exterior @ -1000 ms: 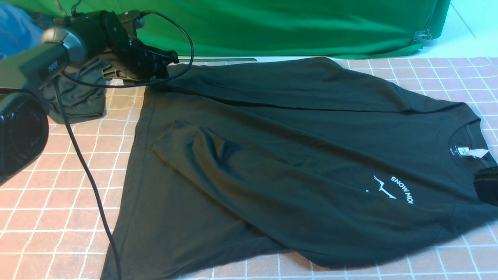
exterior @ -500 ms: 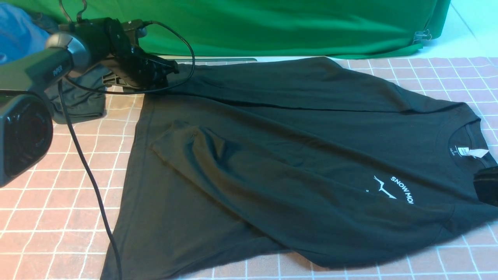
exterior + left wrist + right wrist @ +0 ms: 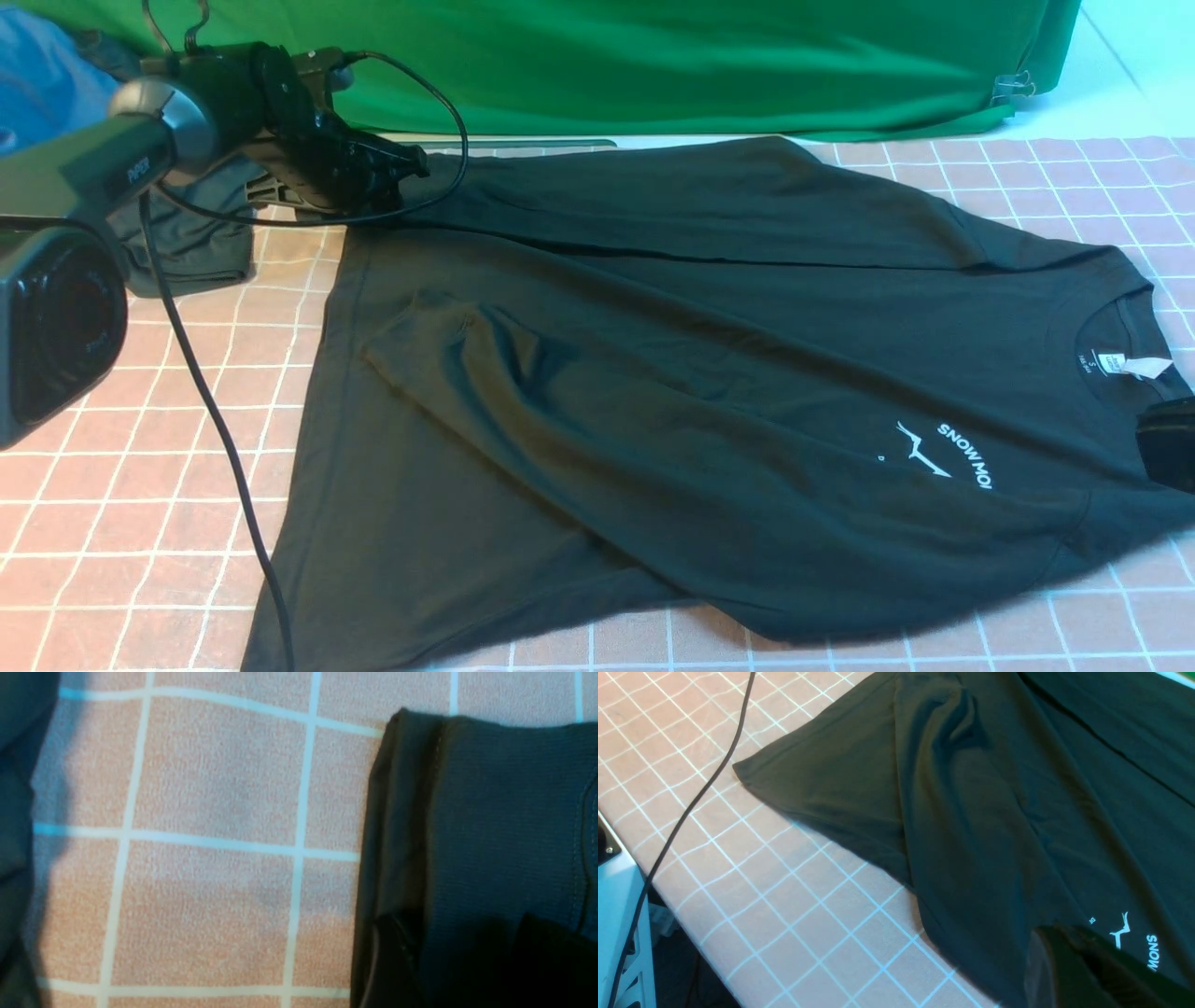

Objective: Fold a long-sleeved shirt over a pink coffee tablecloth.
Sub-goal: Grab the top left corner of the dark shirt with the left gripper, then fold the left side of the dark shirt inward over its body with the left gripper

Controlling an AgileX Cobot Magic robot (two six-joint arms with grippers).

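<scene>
I have the shirt (image 3: 709,373) spread on the tablecloth (image 3: 140,523), left gripper (image 3: 403,168) with jaws apart astride its far corner, right gripper (image 3: 1167,441) closed by its collar — my worry is the left pinching one layer only, or the tablecloth too, dragging the fold crooked.

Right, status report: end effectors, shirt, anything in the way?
Left end effector open astride shirt cuff. Right end effector shut near collar. Sleeves folded in. Black cable beside hem.
</scene>
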